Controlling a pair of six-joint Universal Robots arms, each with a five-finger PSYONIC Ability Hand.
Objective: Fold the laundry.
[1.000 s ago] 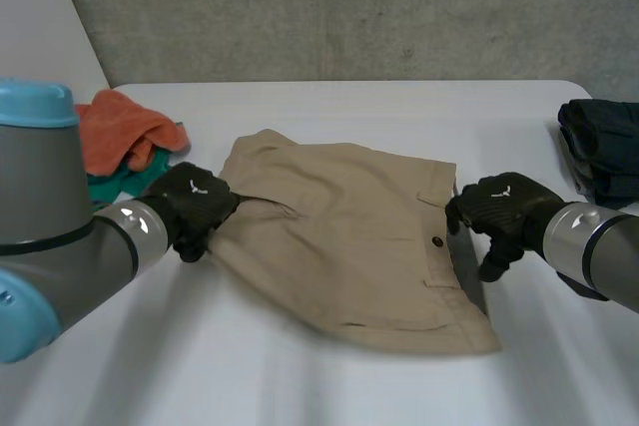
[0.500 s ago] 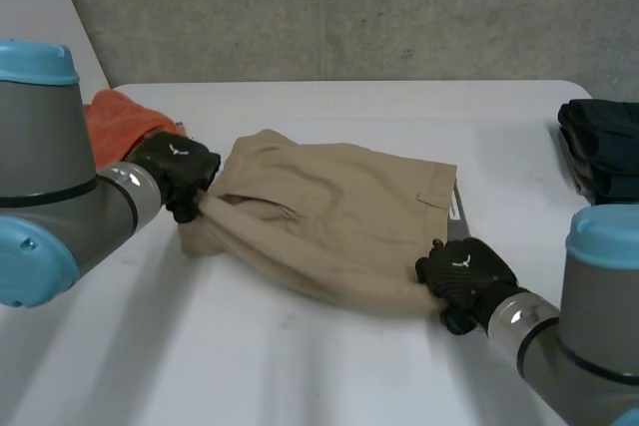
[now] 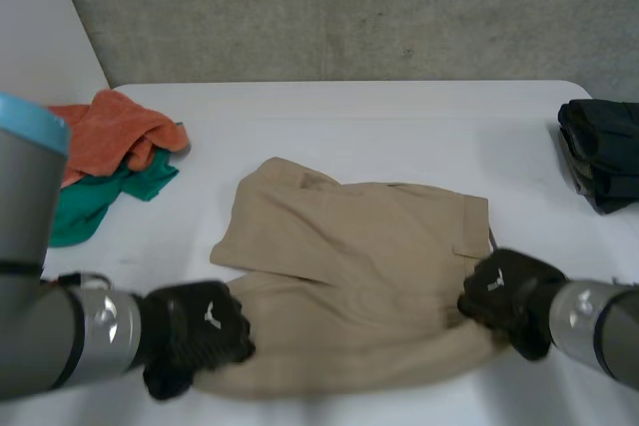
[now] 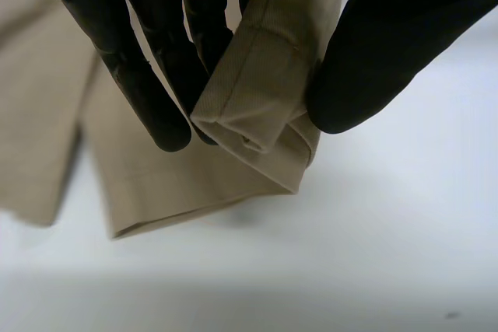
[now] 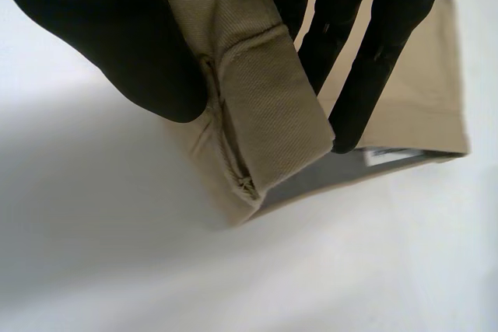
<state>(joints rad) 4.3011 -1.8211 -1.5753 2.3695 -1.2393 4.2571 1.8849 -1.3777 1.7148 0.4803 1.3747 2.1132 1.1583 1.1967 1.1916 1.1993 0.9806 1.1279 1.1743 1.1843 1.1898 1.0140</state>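
Since half a second earlier, you had drawn both hands toward the near edge of the bench (image 3: 399, 122). Your left hand (image 3: 195, 334) had left the far-left side of the tan garment (image 3: 349, 251), beside the orange cloth (image 3: 110, 132). It now sat at the garment's near-left corner. Your right hand (image 3: 507, 296) remained at the near-right corner. The garment had come along with them, sliding nearer and a little to the right, and it lay flatter and wider.

That probably meant the cloth had been pulled straight. With a grip at each near corner, you looked set to carry the near edge over to the far one, so the fold itself seemed not yet made.

Both forearms reached in low, the left from the left side and the right from the right, with the backs of the hands facing up.

In the left wrist view, the fingers (image 4: 148, 75) and thumb pinched a doubled hem (image 4: 264, 91) between them. In the right wrist view, the thumb (image 5: 117, 44) and fingers (image 5: 373, 52) clamped a thick folded edge, with a strip of grey lining showing beneath it.

The garment lay mid-bench toward the near edge. It was well apart from the orange cloth and the green cloth (image 3: 100, 197) at the far left, and from the dark garment (image 3: 599, 152) at the right.
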